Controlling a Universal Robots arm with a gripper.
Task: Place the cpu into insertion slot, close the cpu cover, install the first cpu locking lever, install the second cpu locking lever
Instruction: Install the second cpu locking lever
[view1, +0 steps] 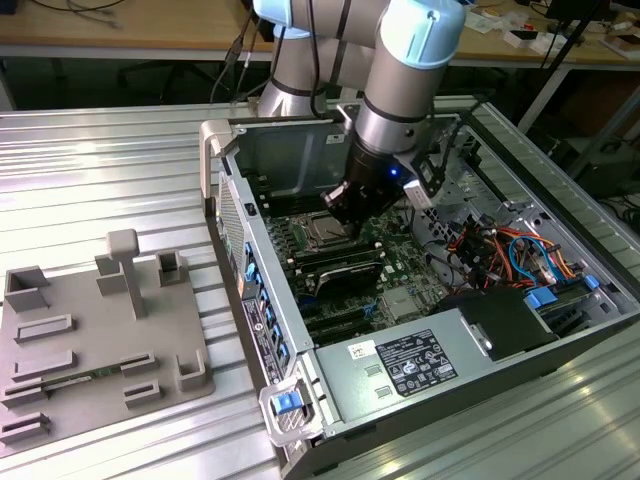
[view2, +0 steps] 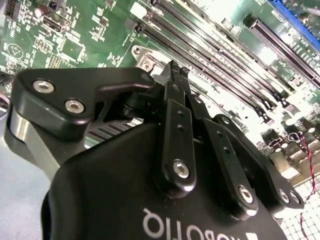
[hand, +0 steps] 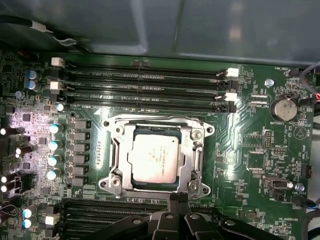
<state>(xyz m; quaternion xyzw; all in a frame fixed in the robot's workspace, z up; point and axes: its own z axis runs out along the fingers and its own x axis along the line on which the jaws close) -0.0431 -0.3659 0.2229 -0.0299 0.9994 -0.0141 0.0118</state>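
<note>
On a ribbed metal tabletop (view1: 120, 170) an open grey computer case (view1: 300, 330) is laid. Inside it, the silver-topped square cpu (hand: 154, 159) is seated in the dark insertion slot (hand: 131, 131), and the thin silver cpu cover (hand: 196, 150) is lowered around it. Whether the locking levers are latched cannot be told. The black hand (hand: 178, 200), fingers pressed together and empty, is held at the socket's edge.

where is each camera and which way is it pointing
Exterior view: off the arm, high, looking down into the open case; shows the arm and the gripper over the cpu.
First wrist view: on the wrist, facing straight onto the board; cpu under the closed cpu cover, gripper at the edge.
Second wrist view: on the wrist, looking along the shut gripper toward memory slots.
All views share the gripper.
</note>
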